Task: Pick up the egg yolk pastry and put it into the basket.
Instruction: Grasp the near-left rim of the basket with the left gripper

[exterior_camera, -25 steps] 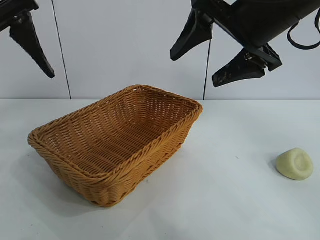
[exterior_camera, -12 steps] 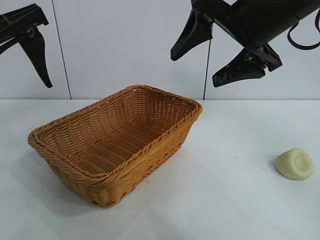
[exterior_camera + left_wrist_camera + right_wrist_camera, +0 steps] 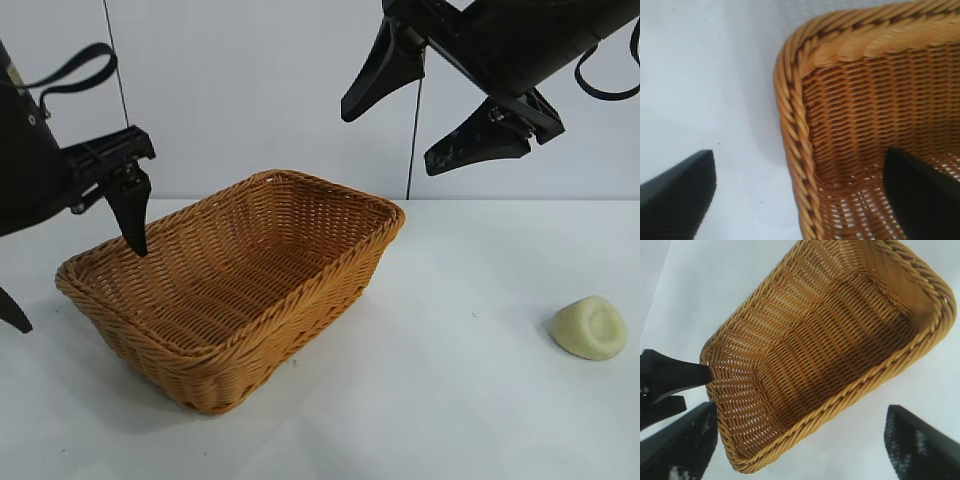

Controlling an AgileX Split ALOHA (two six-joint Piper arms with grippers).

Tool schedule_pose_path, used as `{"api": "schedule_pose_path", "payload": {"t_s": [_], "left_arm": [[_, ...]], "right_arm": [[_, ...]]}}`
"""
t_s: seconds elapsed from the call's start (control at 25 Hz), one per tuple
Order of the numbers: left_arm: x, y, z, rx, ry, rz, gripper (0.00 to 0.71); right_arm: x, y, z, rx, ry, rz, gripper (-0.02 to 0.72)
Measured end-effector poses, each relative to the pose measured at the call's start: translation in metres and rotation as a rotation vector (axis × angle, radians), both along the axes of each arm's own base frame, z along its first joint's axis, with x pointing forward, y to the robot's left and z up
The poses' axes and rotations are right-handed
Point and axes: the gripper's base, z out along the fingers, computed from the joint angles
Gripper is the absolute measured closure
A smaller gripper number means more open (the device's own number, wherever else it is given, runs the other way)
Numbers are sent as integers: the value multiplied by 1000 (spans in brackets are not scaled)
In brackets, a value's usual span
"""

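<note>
Two arms over white table [image 3: 450, 400]. Basket [image 3: 235, 285] left of centre, long axis running near-left to far-right, empty, rigid weave. Left gripper [image 3: 75, 270] spread wide, straddling basket's left corner rim. Right gripper [image 3: 432, 108] high at far right, fingers apart, nothing held. Egg yolk pastry [image 3: 590, 328] near right edge, well apart from basket, tipped, dimple facing near-right; likely light, crumbly, so pinch gently across rounded sides.

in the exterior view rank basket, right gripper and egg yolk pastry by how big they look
1. basket
2. right gripper, though it may sit nearer the camera, so true size is unsure
3. egg yolk pastry, clearly smallest
</note>
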Motion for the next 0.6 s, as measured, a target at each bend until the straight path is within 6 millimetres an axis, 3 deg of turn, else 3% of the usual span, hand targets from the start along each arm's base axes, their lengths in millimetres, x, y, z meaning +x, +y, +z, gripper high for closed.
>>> {"api": "schedule_pose_path", "payload": {"t_s": [0.2,0.6], "left_arm": [[15,12,-27,-67,69,29,24],[20,0,-49,-102,71,19,24]], "right_arm": [[0,0,0,0,2,2,81],[0,0,0,0,3,2,81]]}}
